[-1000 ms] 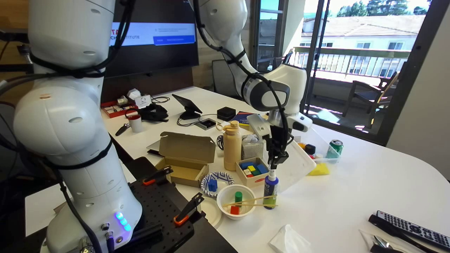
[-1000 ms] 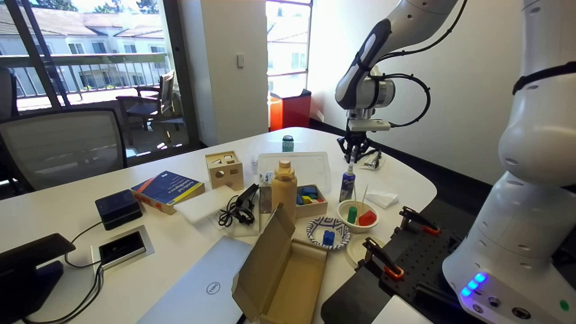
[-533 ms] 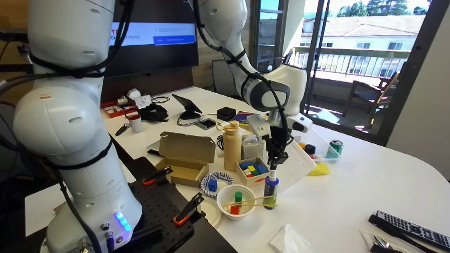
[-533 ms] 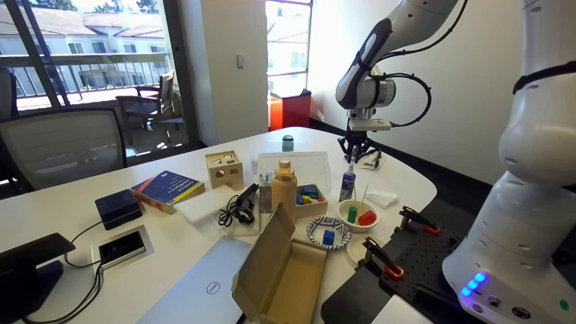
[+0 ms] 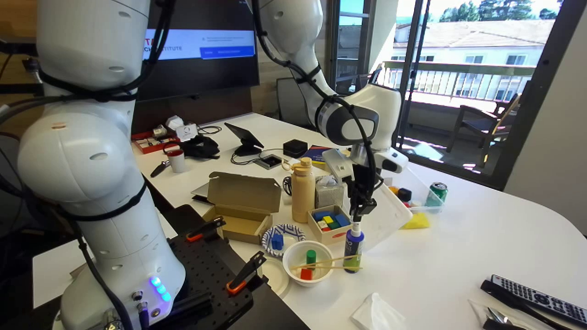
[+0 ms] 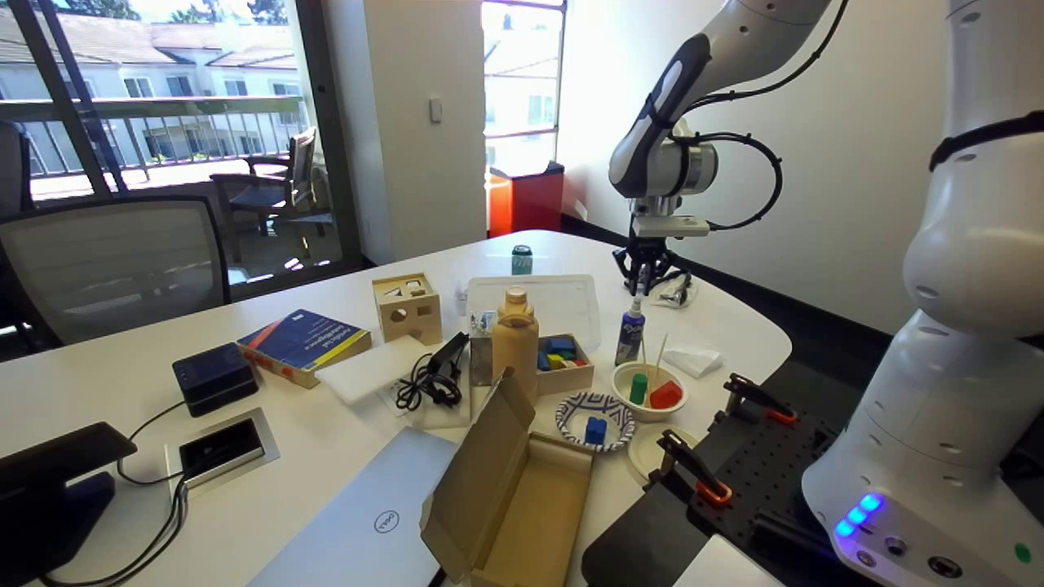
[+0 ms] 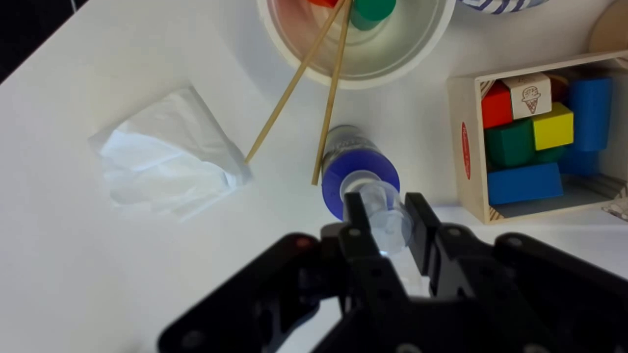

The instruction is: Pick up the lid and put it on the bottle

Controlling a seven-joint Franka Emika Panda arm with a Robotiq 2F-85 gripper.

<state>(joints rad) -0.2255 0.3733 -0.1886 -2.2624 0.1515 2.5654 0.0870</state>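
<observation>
A small clear lid (image 7: 391, 229) is pinched between the tips of the black gripper (image 7: 385, 203), one finger against either side of it. Directly beneath the fingers stands the bottle (image 5: 353, 249), blue above and green toward its base, with its pale nozzle (image 5: 355, 228) at or just under the lid; whether the lid surrounds the nozzle or only sits over it cannot be told. The step in hand appears to be seating the lid. Doing it well calls for centring the lid over the nozzle, lowering straight down with light pressure, and parting the fingers only once it rests firmly. The bottle is slim, so a sideways push would probably tip it.

The lid's long axis runs roughly upright, more or less in line with the bottle's, which is vertical, nozzle pointing up at the fingers. Which end of the lid is open is hard to make out; it should face down.

Farther out, below the fingers and just beside the bottle, two wooden sticks (image 7: 327, 117) jut over the rim of a white bowl (image 7: 402, 59).
</observation>
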